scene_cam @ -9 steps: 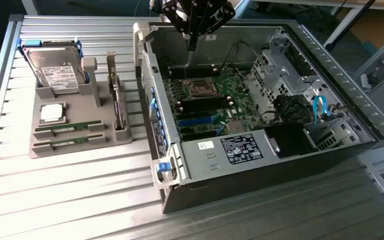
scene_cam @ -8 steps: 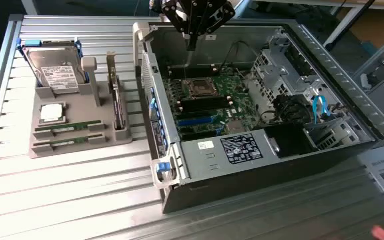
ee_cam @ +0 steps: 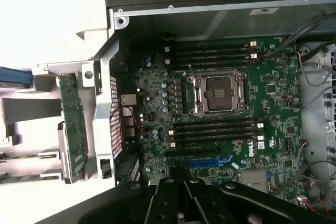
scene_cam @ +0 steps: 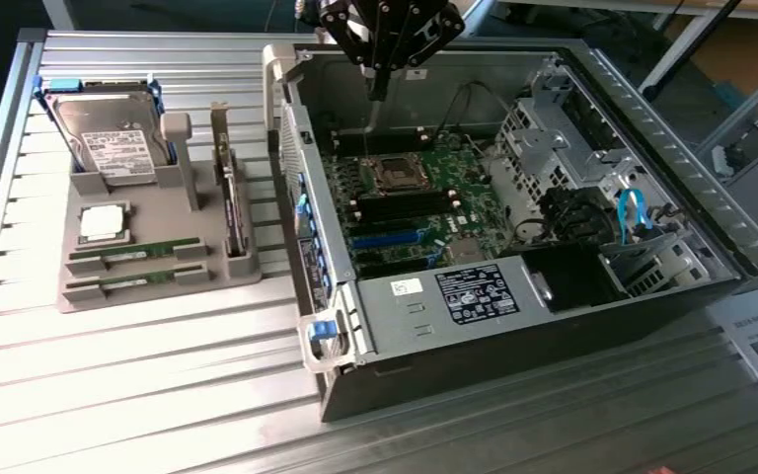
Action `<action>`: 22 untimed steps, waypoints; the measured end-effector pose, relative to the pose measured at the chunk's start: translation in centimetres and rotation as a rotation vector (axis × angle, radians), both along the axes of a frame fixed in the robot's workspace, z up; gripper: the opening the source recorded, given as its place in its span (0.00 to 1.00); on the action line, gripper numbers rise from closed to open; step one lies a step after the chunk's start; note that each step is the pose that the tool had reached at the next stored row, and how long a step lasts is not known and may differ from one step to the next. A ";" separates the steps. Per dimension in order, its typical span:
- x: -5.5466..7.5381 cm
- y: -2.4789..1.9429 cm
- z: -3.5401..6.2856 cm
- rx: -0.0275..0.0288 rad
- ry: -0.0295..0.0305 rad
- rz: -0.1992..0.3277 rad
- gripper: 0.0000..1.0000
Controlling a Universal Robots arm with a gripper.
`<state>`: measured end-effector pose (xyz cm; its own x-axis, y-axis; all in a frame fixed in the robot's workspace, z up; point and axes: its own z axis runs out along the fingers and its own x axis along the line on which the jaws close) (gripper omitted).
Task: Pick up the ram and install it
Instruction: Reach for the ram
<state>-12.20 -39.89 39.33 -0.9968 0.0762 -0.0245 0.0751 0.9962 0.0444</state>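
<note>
Two slim green ram sticks lie side by side in the grey holder point(scene_cam: 155, 296) on the exterior view's left, one point(scene_cam: 133, 255) just behind the other point(scene_cam: 126, 284). In the wrist view their ends show at the picture's edge point(ee_cam: 23, 156). My gripper point(scene_cam: 376, 91) hangs over the far end of the open computer case point(scene_cam: 511, 316), well away from the holder. It is shut with nothing in it. In the wrist view the gripper point(ee_cam: 181, 208) looks down on the motherboard point(ee_cam: 273, 98), where dark ram slots point(ee_cam: 215, 127) lie on both sides of the bare processor socket point(ee_cam: 218, 93).
The holder also carries a hard drive point(scene_cam: 110, 138), a square silver processor chip point(scene_cam: 103, 222) and an upright expansion card point(scene_cam: 232, 197). Inside the case stand a drive cage point(scene_cam: 551, 138), cables with a blue one point(scene_cam: 632, 212), and the power supply point(scene_cam: 485, 291). The case wall point(scene_cam: 293, 178) stands between holder and motherboard.
</note>
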 end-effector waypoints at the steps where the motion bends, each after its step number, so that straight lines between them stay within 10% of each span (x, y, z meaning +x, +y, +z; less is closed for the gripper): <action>1: 0.0 0.00 0.00 0.0000 0.0000 0.000 0.10; 22: -2.3 0.00 0.00 -0.0001 0.0000 0.001 0.10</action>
<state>-14.48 -39.89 39.33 -0.9969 0.0751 -0.0244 0.0740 0.9963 0.0443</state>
